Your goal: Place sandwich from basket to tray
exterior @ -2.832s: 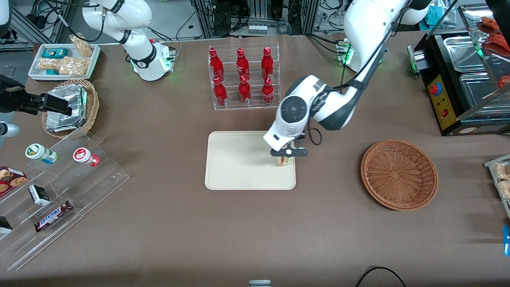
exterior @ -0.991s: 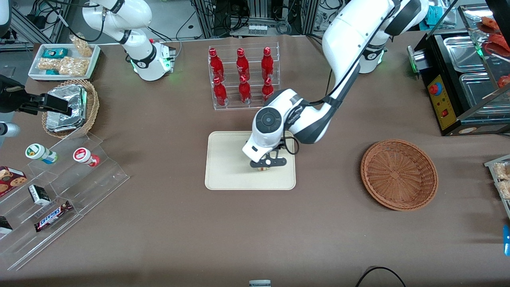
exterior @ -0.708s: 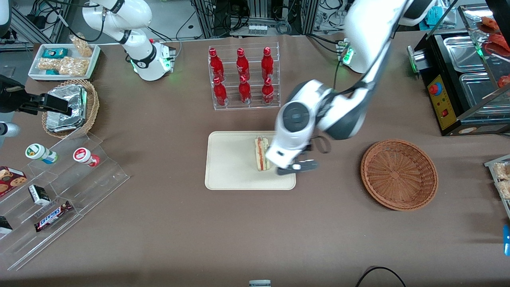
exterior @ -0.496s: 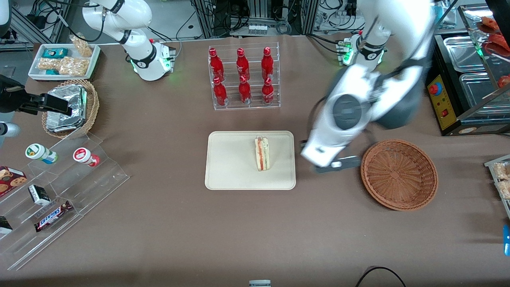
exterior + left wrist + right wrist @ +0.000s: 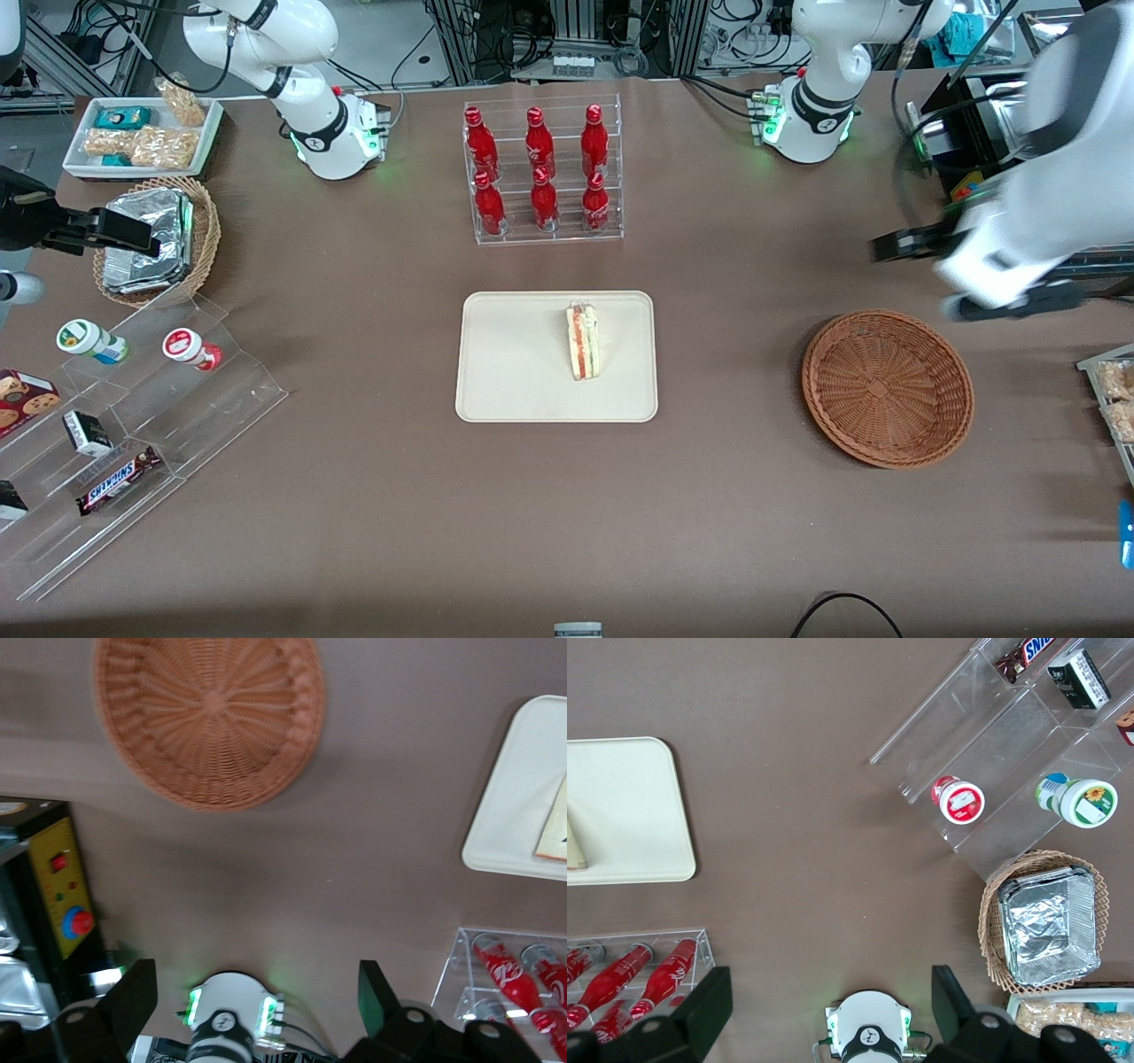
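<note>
The sandwich [image 5: 583, 341] lies on the cream tray [image 5: 514, 381] with its red and green filling edge showing; nothing holds it. The left wrist view catches only a corner of the sandwich [image 5: 554, 828] on the tray [image 5: 514, 806]. The reddish-brown wicker basket [image 5: 888, 387] stands empty, toward the working arm's end of the table. My gripper [image 5: 1019, 306] hangs high, farther from the front camera than the basket and well away from the tray. In the left wrist view the gripper [image 5: 255, 1001] is open with nothing between its fingers, and the basket [image 5: 208, 718] shows below.
A clear rack of red bottles [image 5: 542, 173] stands farther from the front camera than the tray. A black appliance [image 5: 1019, 177] sits close by my gripper. At the parked arm's end are a tan basket of foil packs [image 5: 155, 239], an acrylic shelf [image 5: 133, 425] and a white snack tray [image 5: 142, 133].
The gripper set the sandwich down on the tray, opened, then rose and swung away past the basket toward the working arm's end. The sandwich stays where it was left.
</note>
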`<state>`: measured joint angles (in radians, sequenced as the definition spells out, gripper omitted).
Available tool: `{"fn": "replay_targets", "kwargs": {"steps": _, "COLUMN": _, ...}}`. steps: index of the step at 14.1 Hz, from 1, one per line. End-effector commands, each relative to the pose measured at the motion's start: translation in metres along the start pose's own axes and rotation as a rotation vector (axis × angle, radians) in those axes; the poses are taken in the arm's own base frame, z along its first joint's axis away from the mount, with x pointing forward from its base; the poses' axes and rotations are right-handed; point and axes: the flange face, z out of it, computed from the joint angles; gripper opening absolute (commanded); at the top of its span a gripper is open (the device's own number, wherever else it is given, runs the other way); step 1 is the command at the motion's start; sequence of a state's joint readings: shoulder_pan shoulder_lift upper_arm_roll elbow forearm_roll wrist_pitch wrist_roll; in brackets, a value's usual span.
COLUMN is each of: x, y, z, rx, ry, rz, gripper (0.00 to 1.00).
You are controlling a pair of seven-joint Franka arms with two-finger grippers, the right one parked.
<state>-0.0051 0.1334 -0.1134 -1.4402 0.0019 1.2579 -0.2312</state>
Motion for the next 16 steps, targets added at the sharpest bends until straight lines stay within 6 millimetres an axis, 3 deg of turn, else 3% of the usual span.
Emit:
{"fn": "replay_targets", "kwargs": {"steps": 1, "x": -0.019, "y": -0.01, "z": -0.017, "rx": 0.001, "ry": -0.025, "rz": 0.008, "gripper": 1.0}}
{"fn": "replay_targets", "kwargs": {"steps": 3, "x": -0.024, "y": -0.008, "z": -0.035, "rx": -0.008, "ry": 0.009, "rz": 0.009, "gripper": 1.0}}
{"fn": "replay_targets", "kwargs": {"steps": 8, "x": -0.03, "y": -0.005, "z": -0.049, "rx": -0.02, "ry": 0.048, "rz": -0.056, "gripper": 1.0}}
{"fn": "replay_targets", "kwargs": {"steps": 12, "x": -0.023, "y": -0.008, "z": -0.034, "rx": 0.017, "ry": 0.048, "rz": -0.066, "gripper": 1.0}}
{"fn": "replay_targets", "kwargs": {"steps": 16, "x": -0.03, "y": -0.008, "z": -0.027, "rx": 0.018, "ry": 0.102, "rz": -0.064, "gripper": 1.0}}
